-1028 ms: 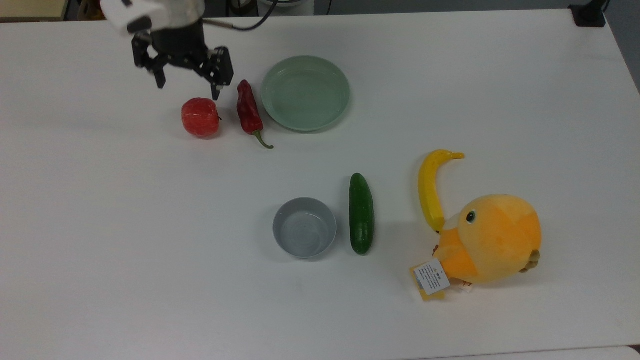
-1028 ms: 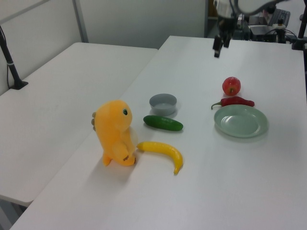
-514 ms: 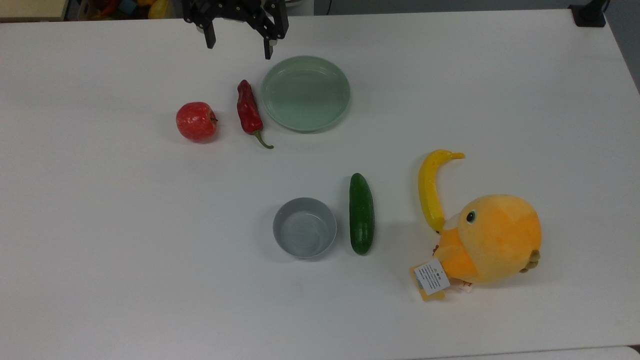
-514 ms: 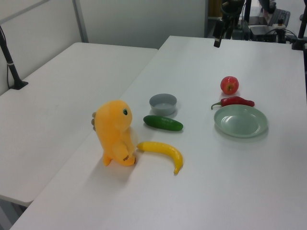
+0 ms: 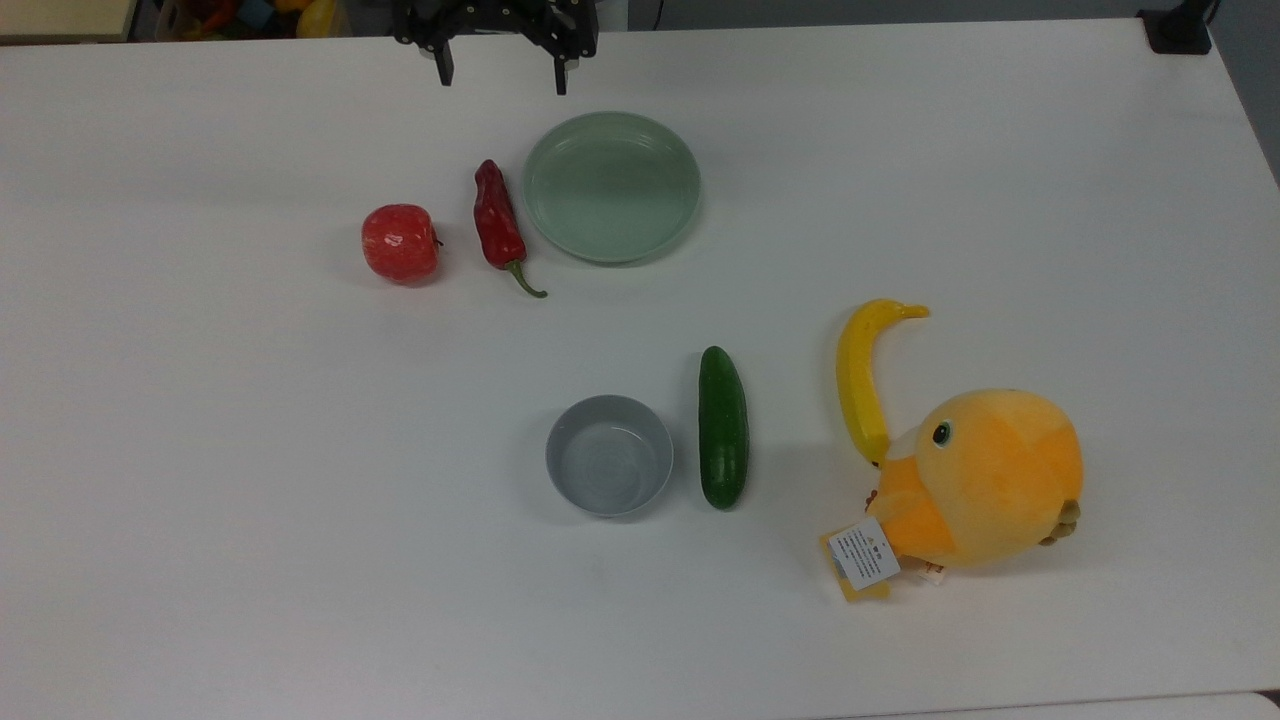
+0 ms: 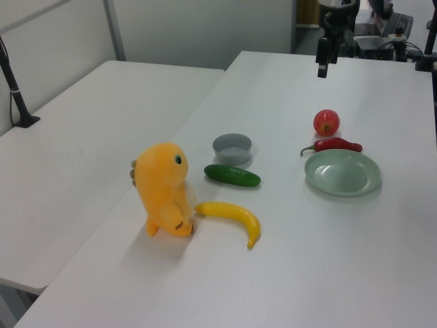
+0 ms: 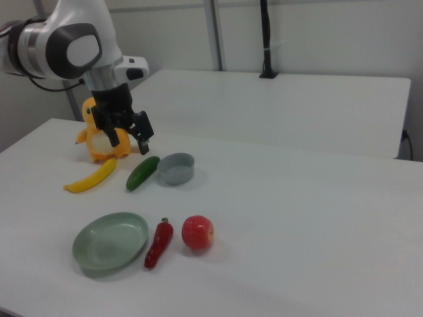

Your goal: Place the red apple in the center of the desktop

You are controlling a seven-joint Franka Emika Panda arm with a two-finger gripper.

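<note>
The red apple [image 5: 400, 243] rests on the white desktop [image 5: 300, 450], in the top view's upper left, just left of a red chili pepper [image 5: 497, 225]. The apple [image 6: 326, 121] lies free, touched by nothing. My gripper [image 5: 500, 75] hangs open and empty at the top view's upper edge, above and to the right of the apple and well apart from it. In the right view the gripper [image 7: 127, 142] is raised above the table, in front of the plush toy, with the apple [image 7: 197, 232] lower down to its right.
A pale green plate [image 5: 611, 186] lies right of the chili. Further down the top view are a grey bowl [image 5: 609, 455], a cucumber [image 5: 723, 427], a banana [image 5: 862, 375] and an orange plush toy [image 5: 985, 480]. A second table [image 6: 89, 130] adjoins in the left view.
My open gripper has risen from just above the apple and moved toward the top view's upper right. The apple stayed on the desktop, rocking slightly in place.
</note>
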